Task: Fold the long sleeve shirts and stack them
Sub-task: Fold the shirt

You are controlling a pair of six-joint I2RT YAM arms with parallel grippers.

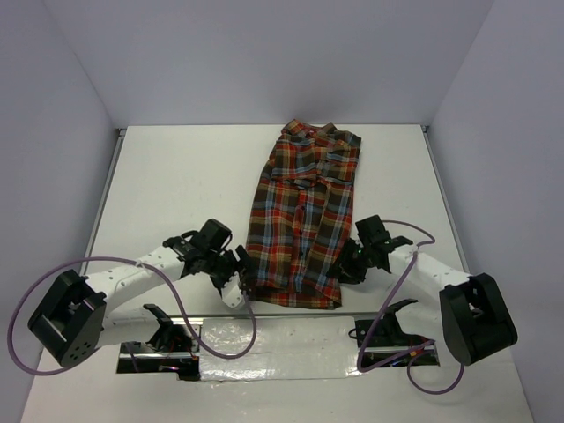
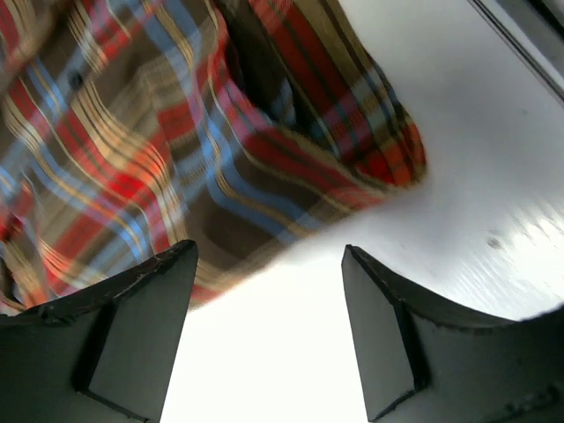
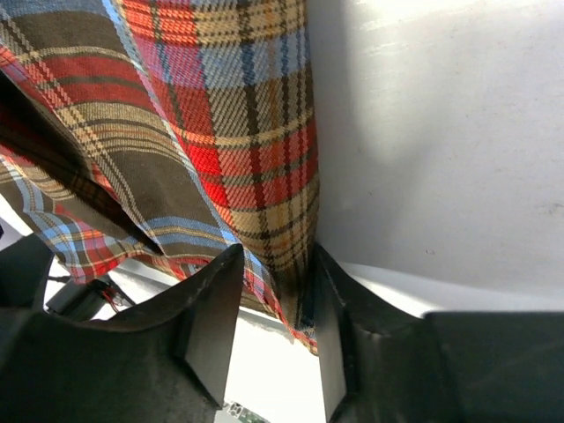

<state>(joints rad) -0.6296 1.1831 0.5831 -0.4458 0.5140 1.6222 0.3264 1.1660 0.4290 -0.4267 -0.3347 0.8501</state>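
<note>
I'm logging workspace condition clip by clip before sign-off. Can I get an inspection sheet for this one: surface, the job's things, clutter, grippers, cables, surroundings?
Surface: white table, with a shiny strip along its near edge.
Job's things: one plaid shirt lying flat in a narrow lengthwise shape, collar at the far end, no sleeves spread out.
Clutter: nothing seen.
Grippers: left gripper open at the shirt's near left corner, holding nothing. Right gripper has its jaws parted, with the shirt's near right edge between them.
Cables: purple cables loop from both arms; none lies on the shirt.
Surroundings: plain pale walls on three sides.
</note>
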